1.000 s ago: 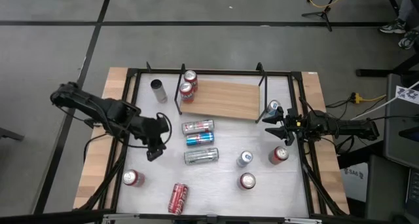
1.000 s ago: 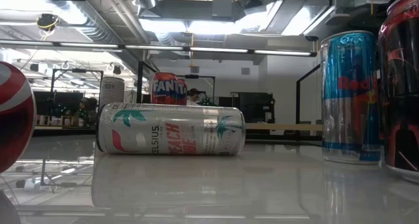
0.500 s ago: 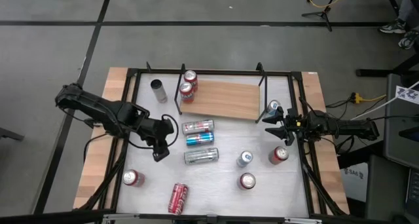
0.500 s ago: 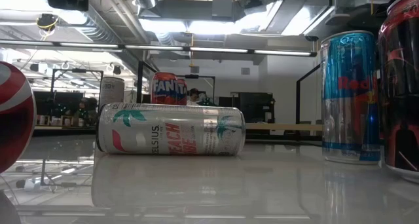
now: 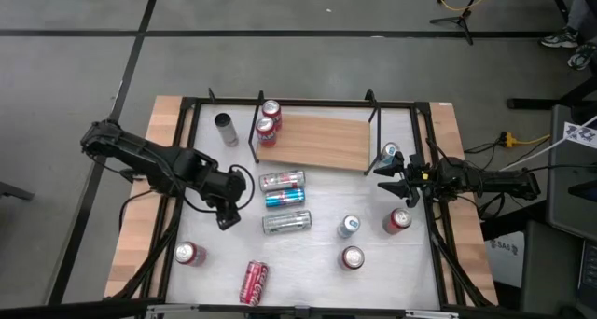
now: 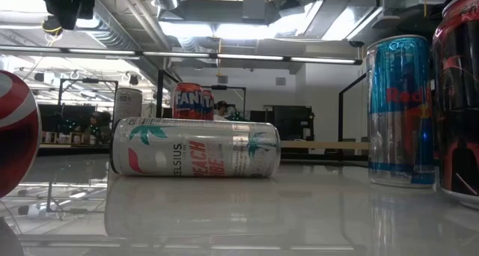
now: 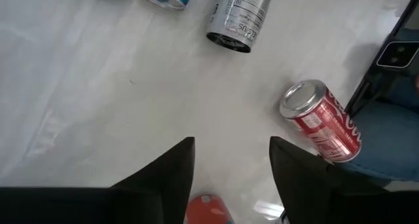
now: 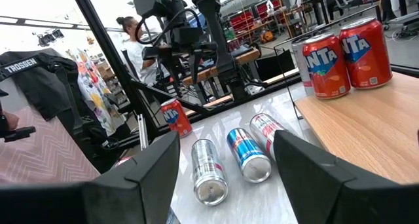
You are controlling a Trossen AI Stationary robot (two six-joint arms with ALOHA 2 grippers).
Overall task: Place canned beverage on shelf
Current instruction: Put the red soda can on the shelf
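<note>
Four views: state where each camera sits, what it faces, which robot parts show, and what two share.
High: overhead, facing down on the shelf; both arms.
Low: tabletop height, facing a lying silver can; no gripper clearly seen.
Left wrist: facing down on the table; left gripper, jaws apart.
Right wrist: facing across the table; right gripper, jaws apart.
Shared: high and right wrist both show the shelf.

L arm reaches in from desk's left edge, left gripper [image 5: 222, 213] over desk, pointing down, jaws apart, nothing between. R arm extended along right side, right gripper [image 5: 385, 179] jaws apart, empty.

Glossy white tabletop [image 5: 317, 249], matt wooden shelf [image 5: 322, 142], metal cans [image 5: 286, 222].
</note>
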